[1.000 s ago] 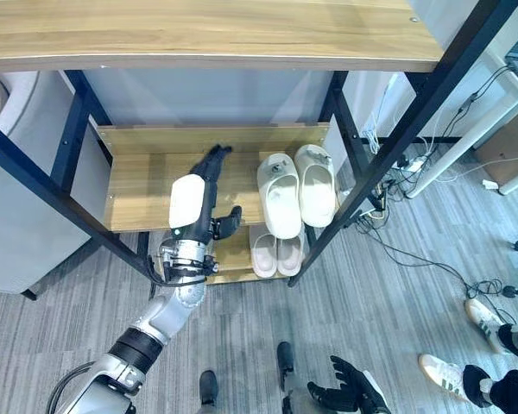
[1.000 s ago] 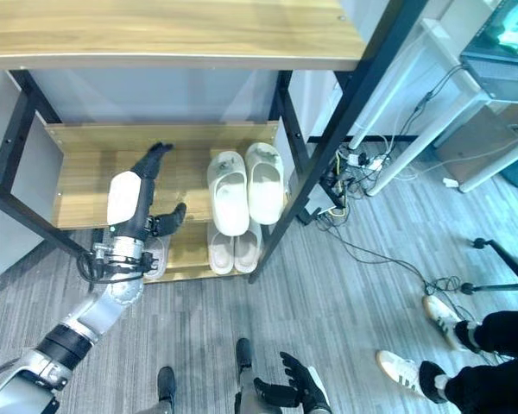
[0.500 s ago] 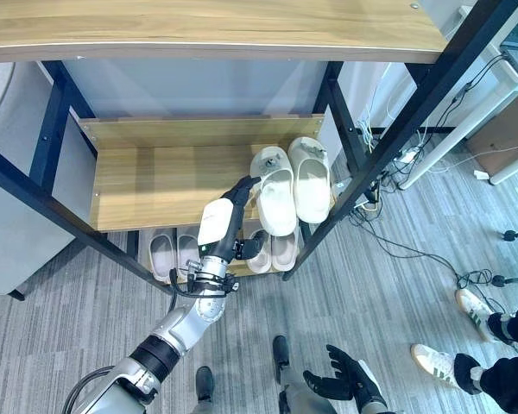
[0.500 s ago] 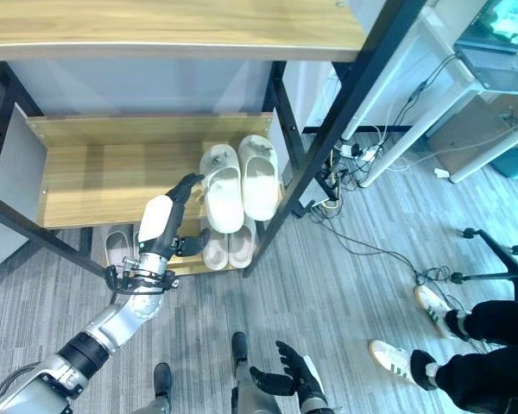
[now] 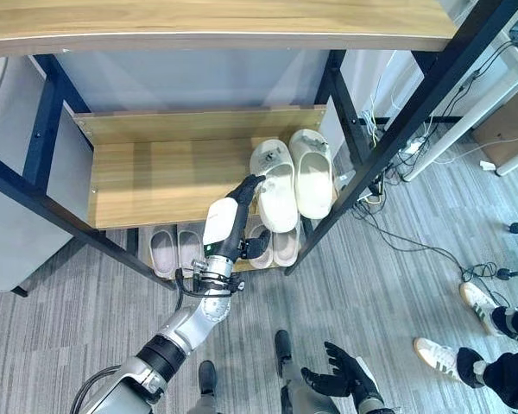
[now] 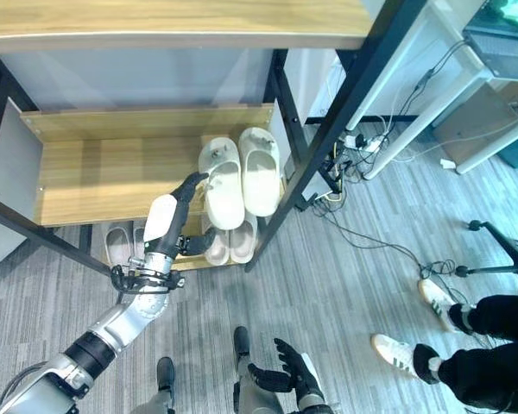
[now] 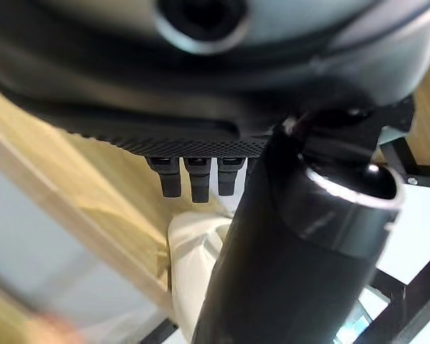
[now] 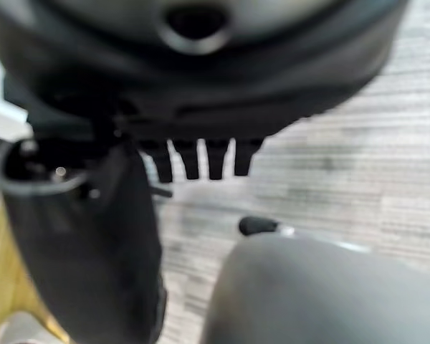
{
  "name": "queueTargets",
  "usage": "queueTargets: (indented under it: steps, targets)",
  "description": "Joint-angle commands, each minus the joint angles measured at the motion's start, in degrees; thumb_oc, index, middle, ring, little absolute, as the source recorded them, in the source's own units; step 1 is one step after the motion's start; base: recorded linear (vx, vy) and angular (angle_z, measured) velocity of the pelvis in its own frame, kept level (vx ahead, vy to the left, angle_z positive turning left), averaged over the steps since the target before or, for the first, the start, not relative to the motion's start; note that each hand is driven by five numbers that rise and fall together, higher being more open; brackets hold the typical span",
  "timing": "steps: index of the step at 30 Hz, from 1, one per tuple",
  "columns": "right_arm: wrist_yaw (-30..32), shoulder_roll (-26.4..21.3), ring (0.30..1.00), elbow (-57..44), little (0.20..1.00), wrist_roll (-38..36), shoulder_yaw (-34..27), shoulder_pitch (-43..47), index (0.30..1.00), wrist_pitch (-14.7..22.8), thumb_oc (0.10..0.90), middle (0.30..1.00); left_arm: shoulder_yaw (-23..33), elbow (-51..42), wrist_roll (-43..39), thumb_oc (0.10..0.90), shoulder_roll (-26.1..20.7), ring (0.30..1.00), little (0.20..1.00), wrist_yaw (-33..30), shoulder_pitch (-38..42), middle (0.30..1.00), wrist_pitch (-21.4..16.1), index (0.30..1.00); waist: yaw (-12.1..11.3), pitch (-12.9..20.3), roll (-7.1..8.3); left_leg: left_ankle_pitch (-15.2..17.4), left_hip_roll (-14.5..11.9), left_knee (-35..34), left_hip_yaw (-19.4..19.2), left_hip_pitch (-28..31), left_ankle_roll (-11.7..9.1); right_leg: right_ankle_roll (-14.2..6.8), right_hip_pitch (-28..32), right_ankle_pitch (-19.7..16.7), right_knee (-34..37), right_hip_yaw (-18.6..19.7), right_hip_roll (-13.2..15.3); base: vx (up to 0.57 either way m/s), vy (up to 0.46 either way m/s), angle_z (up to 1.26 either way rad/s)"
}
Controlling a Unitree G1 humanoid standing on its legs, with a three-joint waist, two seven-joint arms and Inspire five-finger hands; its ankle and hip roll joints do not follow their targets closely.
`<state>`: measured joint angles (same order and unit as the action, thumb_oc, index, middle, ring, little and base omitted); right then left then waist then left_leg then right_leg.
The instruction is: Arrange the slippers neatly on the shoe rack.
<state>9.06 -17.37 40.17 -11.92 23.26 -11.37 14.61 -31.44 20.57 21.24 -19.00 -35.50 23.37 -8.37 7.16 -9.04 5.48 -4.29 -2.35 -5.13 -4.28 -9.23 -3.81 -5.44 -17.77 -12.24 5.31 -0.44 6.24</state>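
Left hand (image 5: 227, 217) reaches onto middle shelf (image 5: 155, 177) of shoe rack (image 5: 363, 142), fingers straight and relaxed, fingertips (image 5: 255, 179) touching left edge of cream slipper pair (image 5: 292, 179) at shelf's right end. Nothing gripped. Two more pale slipper pairs on bottom shelf: one (image 5: 172, 251) at left, one (image 5: 278, 247) under cream pair. Right hand (image 5: 344, 379) low over grey floor (image 5: 388, 285), fingers spread, empty. Person's shoes (image 5: 456, 355) at far right.
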Motion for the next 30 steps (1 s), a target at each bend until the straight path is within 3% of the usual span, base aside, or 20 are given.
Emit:
queueTargets:
  steps: [1,30]
  targets:
    - [1.5,-1.6,0.9,-2.8,0.9,-1.0,0.1,0.7,0.9,3.7,0.8,0.9,0.2,0.1,-0.5,0.8,2.5,0.9,0.9,-2.7,10.5,0.9,-3.7,0.9,-0.5,-0.2,-1.21,1.3,1.4,0.4,0.7,-3.5,1.9,-3.2,2.1,7.8,-2.3,-2.2,0.4,0.0,0.0,0.0]
    - [2.1,-2.6,0.9,-2.6,0.9,-1.3,0.7,2.3,0.9,4.1,0.8,0.9,-2.9,5.2,0.3,0.8,5.9,0.9,0.9,-3.3,17.6,0.9,-2.8,0.9,0.9,-0.8,-2.17,0.9,1.2,0.4,-0.2,-5.4,1.5,-3.1,-0.4,7.4,-2.2,-1.5,0.3,0.0,-0.005,-0.01]
